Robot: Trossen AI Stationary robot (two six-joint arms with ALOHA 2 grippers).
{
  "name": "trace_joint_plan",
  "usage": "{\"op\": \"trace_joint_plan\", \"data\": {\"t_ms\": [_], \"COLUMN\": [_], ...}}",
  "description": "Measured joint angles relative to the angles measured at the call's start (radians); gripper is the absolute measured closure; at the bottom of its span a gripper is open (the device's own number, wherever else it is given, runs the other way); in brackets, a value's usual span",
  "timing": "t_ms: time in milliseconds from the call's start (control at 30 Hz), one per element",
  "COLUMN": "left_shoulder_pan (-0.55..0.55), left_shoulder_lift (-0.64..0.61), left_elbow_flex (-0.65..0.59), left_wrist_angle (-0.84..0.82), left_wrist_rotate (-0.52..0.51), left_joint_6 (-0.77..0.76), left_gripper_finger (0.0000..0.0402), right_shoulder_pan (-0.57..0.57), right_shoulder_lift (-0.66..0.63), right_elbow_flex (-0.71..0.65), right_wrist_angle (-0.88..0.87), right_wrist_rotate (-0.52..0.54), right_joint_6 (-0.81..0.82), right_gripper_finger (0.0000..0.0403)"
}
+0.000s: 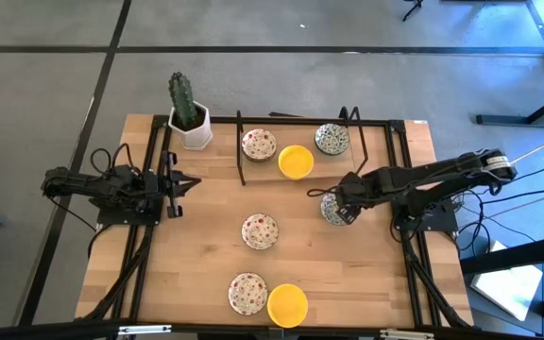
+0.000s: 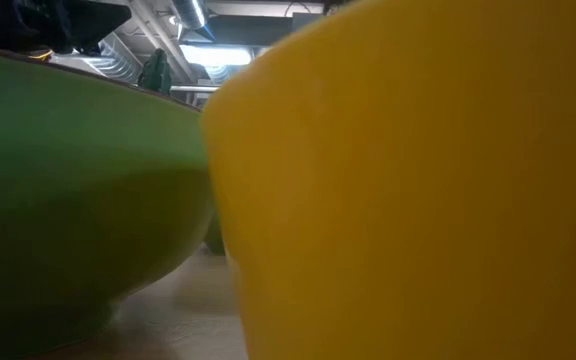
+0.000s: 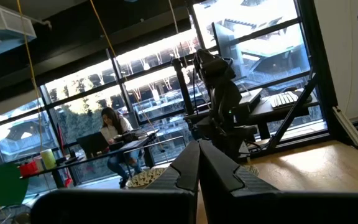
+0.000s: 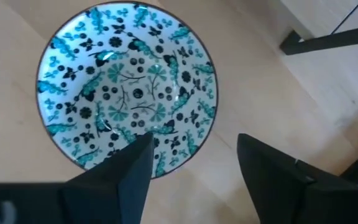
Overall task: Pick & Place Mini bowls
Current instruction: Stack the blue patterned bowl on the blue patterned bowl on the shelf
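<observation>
- The right gripper hangs directly above a green-patterned mini bowl on the right half of the tabletop. Its jaws stand wide: the right wrist view shows a clear gap between the two fingers, and one finger overlaps the bowl's near rim.
- The bowl sits flat and upright on the wood. Whether a finger touches the rim cannot be told. Judgement: nothing is gripped, so this reads either as a bowl just set down or as one about to be taken.
- The left gripper waits at the left edge of the tabletop, pointing inward, jaws closed on nothing. It is well apart from every bowl.
- A black wire rack stands at the far side of the tabletop. A red-speckled bowl, a yellow bowl and a second green-patterned bowl lie within its frame.
- On the open wood lie a red-speckled bowl at centre and, at the near edge, a red-speckled bowl just beside a yellow bowl at the near edge.
- A cactus in a white pot stands at the far left, outside the rack.
- The low view is blocked by two bowls close to the lens.
</observation>
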Motion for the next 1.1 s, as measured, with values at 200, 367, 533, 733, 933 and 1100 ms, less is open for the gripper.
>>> {"op": "trace_joint_plan", "data": {"t_ms": [200, 367, 533, 733, 933, 1100], "left_shoulder_pan": [0.0, 0.0, 0.0, 0.0, 0.0, 0.0], "left_shoulder_lift": [0.0, 0.0, 0.0, 0.0, 0.0, 0.0], "left_elbow_flex": [0.0, 0.0, 0.0, 0.0, 0.0, 0.0], "left_wrist_angle": [0.0, 0.0, 0.0, 0.0, -0.001, -0.001], "left_wrist_rotate": [0.0, 0.0, 0.0, 0.0, 0.0, 0.0], "left_joint_6": [0.0, 0.0, 0.0, 0.0, 0.0, 0.0], "left_gripper_finger": [0.0394, 0.0397, 0.0396, 0.0399, 0.0399, 0.0394], "right_shoulder_pan": [-0.029, -0.063, -0.09, -0.113, -0.115, -0.114], "right_shoulder_lift": [0.0, 0.0, 0.0, 0.0, 0.0, 0.01], "right_elbow_flex": [-0.032, -0.073, -0.097, -0.099, -0.099, -0.099], "right_wrist_angle": [0.013, 0.02, 0.097, 0.135, 0.133, 0.132], "right_wrist_rotate": [0.0, -0.007, -0.007, -0.019, -0.021, -0.027], "right_joint_6": [-0.032, -0.059, -0.112, -0.133, -0.134, -0.137], "right_gripper_finger": [0.0175, 0.0175, 0.0175, 0.0175, 0.0175, 0.0175]}}
